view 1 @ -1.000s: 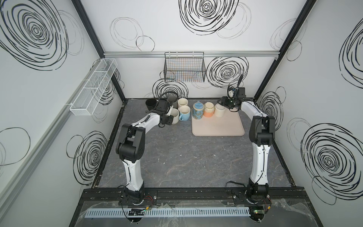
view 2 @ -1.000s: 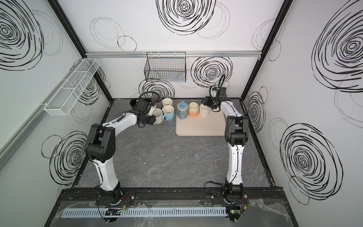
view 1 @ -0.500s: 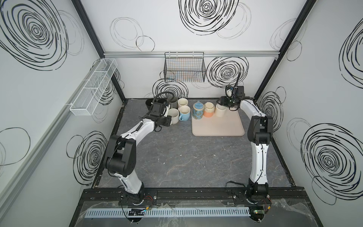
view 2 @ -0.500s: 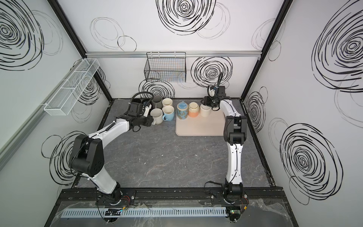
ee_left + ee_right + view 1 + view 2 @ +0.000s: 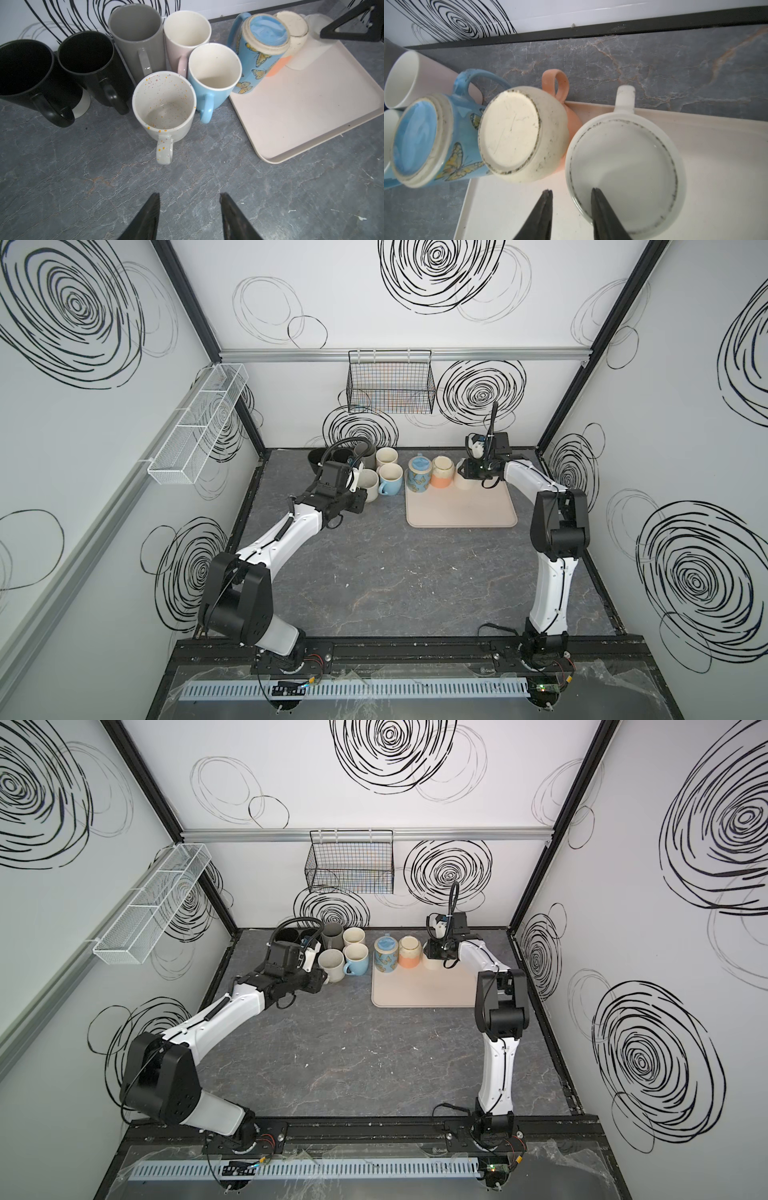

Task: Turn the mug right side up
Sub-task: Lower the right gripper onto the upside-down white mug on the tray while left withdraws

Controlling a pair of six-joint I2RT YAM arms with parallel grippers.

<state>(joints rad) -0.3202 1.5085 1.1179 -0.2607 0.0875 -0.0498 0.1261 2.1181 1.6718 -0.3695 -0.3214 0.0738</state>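
Since the earlier frames the left arm has drawn back from the upright mugs, while the right gripper (image 5: 571,192) has stayed over the white mug (image 5: 623,166).

That mug stands base-up at the right end of the row on the pale tray (image 5: 716,155), at its back edge, with its handle (image 5: 625,97) pointing to the rear wall. It looks like glazed ceramic: stiff, fairly heavy, slick under hard fingers and likely to chip if dropped. The body seems wide for these jaws, so the handle or the wall near the rim is probably the surer hold.

The right gripper's jaws stand a narrow gap apart above the near edge of the base. Whether they touch it cannot be told.

Just beside the white mug sits an orange-and-cream mug (image 5: 510,133), then a butterfly mug (image 5: 419,139), both inverted, leaving little room on that side.

The left gripper (image 5: 189,195) hangs spread and empty over bare table (image 5: 83,187), near a speckled mug (image 5: 164,104).
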